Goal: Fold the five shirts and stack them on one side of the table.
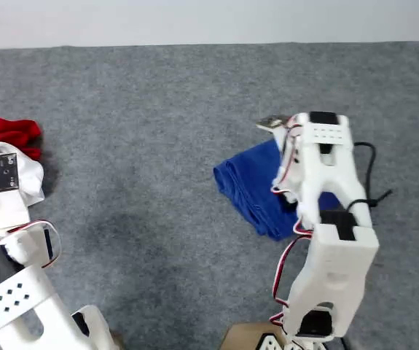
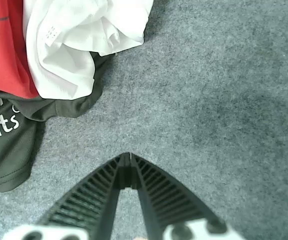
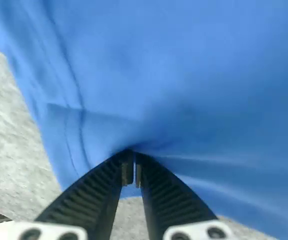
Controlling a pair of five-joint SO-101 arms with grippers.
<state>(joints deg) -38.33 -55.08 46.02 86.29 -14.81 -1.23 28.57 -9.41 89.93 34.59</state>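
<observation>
Right wrist view: right gripper [image 3: 129,170] is pinching the blue shirt [image 3: 184,75] tight, seemingly mid-fold.
Left gripper [image 2: 130,172] is hanging closed, empty; heaped shirts [image 2: 58,50] are lying unfolded, nothing stacked.

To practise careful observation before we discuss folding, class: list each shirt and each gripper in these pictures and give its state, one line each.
blue shirt, lying in folded layers on the table, pinched at one spot.
red shirt, crumpled, unfolded.
white shirt, crumpled, overlapping the black one.
black shirt, crumpled, partly under the white one.
left gripper, shut, empty, over bare table.
right gripper, shut on the blue shirt.
</observation>
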